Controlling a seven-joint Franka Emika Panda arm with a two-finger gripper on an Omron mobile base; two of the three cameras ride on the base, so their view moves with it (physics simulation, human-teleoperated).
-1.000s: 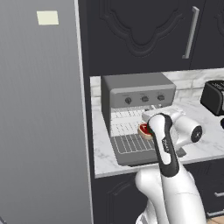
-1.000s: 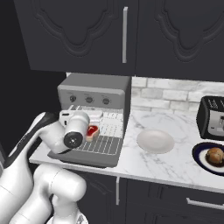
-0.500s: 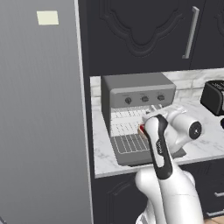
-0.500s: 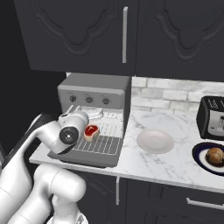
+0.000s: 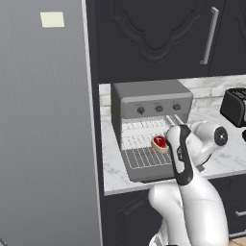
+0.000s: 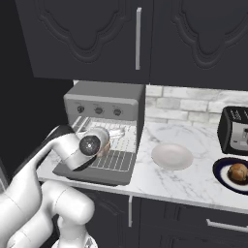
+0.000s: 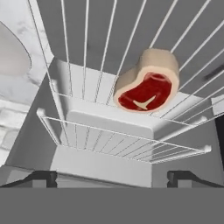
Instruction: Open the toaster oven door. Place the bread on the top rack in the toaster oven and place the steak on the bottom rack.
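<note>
steak on the rack, bread waiting on its plate

left base view: our steak (image 5: pixel 159 142) lies on the pulled-out rack (image 5: pixel 144 144) over the dropped door (image 5: pixel 144 170). right base view: the bread (image 6: pixel 238 172) sits on a plate (image 6: pixel 220 172), well apart from the oven (image 6: pixel 106 99). hand view: our gripper (image 7: pixel 112 177) hangs spread and empty above the steak (image 7: pixel 146 85). we judge the bun light, soft and squashy, so pinch it gently across its middle.
</note>
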